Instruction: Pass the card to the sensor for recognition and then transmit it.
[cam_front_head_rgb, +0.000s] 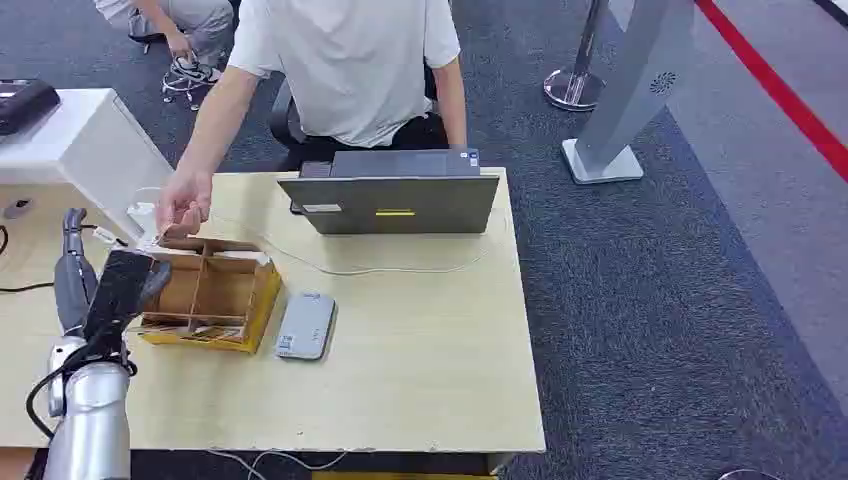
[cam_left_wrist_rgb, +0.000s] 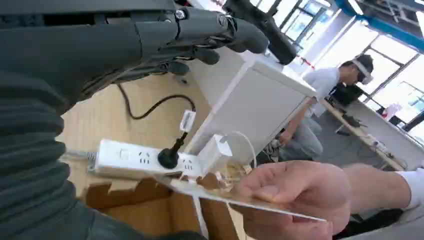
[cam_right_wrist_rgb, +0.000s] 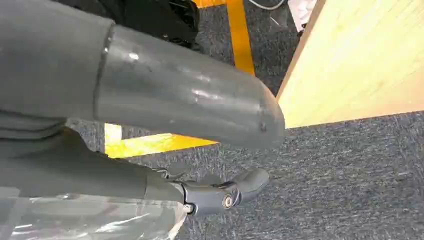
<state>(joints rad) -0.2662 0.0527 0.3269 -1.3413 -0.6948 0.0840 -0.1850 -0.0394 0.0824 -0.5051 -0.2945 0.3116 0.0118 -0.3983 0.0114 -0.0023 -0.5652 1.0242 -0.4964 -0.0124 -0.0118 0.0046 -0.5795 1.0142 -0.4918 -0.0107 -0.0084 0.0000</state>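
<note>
Fingers (cam_left_wrist_rgb: 210, 30) of your left hand (cam_front_head_rgb: 120, 285) are spread, holding nothing; the card (cam_left_wrist_rgb: 235, 200) sits in a person's hand (cam_front_head_rgb: 183, 208) at one o'clock. Close on its free edge squarely.

The head view is evenly and softly lit; the table (cam_front_head_rgb: 420, 340) shows no hard shadows, only a faint dark edge under the laptop (cam_front_head_rgb: 395, 200) and the tray (cam_front_head_rgb: 205, 295). Detail is fairly sharp at centre and softer toward the corners. The left wrist view is backlit: windows (cam_left_wrist_rgb: 395, 65) at the upper right burn out to white, while the left hand (cam_left_wrist_rgb: 165, 35) across the top is dark and slightly blurred. The person's hand (cam_left_wrist_rgb: 295, 200) and card (cam_left_wrist_rgb: 240, 197) at the bottom are soft with motion blur. In the right wrist view the right hand (cam_right_wrist_rgb: 190, 107) is close, out of focus, with small glints; the carpet (cam_right_wrist_rgb: 350, 175) looks grainy.
</note>
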